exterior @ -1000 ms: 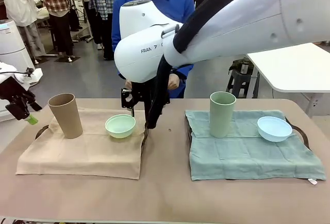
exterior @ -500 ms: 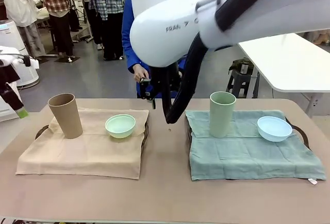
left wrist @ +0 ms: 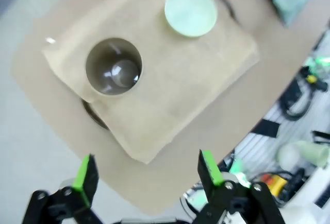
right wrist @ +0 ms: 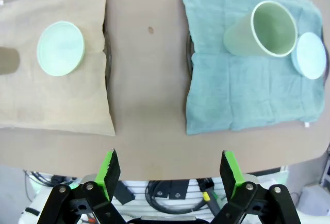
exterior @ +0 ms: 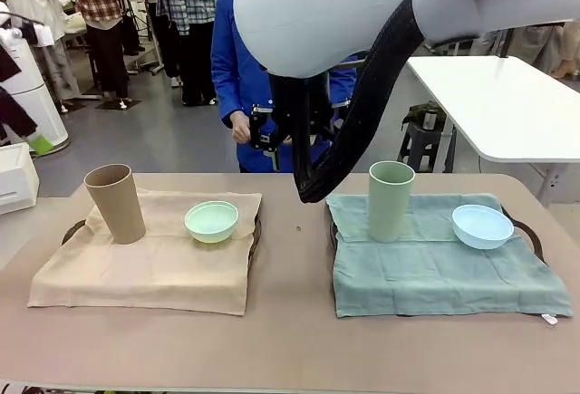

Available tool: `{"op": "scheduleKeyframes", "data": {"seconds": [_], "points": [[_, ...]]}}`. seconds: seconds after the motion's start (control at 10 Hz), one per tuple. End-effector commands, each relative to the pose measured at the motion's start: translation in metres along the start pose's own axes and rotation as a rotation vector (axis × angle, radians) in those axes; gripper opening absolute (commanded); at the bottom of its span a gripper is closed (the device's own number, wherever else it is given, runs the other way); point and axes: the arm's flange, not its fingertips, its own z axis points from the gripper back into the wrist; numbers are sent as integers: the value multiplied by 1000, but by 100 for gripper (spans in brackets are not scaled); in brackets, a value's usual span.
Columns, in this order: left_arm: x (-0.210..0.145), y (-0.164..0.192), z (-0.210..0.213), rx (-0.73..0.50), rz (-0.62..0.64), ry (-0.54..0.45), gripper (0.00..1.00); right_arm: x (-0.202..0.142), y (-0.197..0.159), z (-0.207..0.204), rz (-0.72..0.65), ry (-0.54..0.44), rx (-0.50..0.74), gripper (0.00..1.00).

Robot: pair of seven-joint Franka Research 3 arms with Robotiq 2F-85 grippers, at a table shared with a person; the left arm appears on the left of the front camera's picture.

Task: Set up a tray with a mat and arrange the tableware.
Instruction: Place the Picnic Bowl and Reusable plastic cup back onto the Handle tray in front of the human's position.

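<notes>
Left pincer (left wrist: pixel 145 170) spread wide, nothing between green pads, high above worktop's left end. Right pincer (right wrist: pixel 170 168) also spread wide and empty, high over near edge of tan-covered worktop (exterior: pixel 290 349).

Tall tan handleless plastic cup (exterior: pixel 116 203) upright on far left corner of beige cloth mat (exterior: pixel 145 272); from left wrist camera, seen straight down its mouth (left wrist: pixel 113 67). Small shallow mint green bowl (exterior: pixel 211 221) on same mat, toward far right corner, apart from tan cup; also in left wrist view (left wrist: pixel 190 12) and right wrist view (right wrist: pixel 61 48). Dark tray rim (exterior: pixel 72 229) peeking out from under beige mat at left.

Tall sage green handleless plastic cup (exterior: pixel 391 200) upright on far left part of teal cloth mat (exterior: pixel 444 276); in right wrist view (right wrist: pixel 263 31) close beside small shallow pale blue bowl (right wrist: pixel 309 55). In front view, blue bowl (exterior: pixel 482 226) on far right part of teal mat, apart from green cup. Dark tray edge (exterior: pixel 535 235) showing at right of teal mat.

Bare strip of worktop between the two mats. White right arm (exterior: pixel 381 14) crossing top of front view. Person in blue shirt (exterior: pixel 237 59) standing at far side.
</notes>
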Motion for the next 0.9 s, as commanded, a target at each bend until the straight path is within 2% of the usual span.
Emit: {"op": "scheduleKeyframes", "data": {"seconds": [0.0, 0.1, 0.8], "points": [[6, -2, -4, -30, 9, 12, 100, 0, -7, -20, 15, 12, 49, 100], [0, 0, 0, 0, 0, 0, 100, 0, 0, 0, 0, 0, 0, 100], [0, 0, 0, 0, 0, 0, 100, 0, 0, 0, 0, 0, 0, 100]]}}
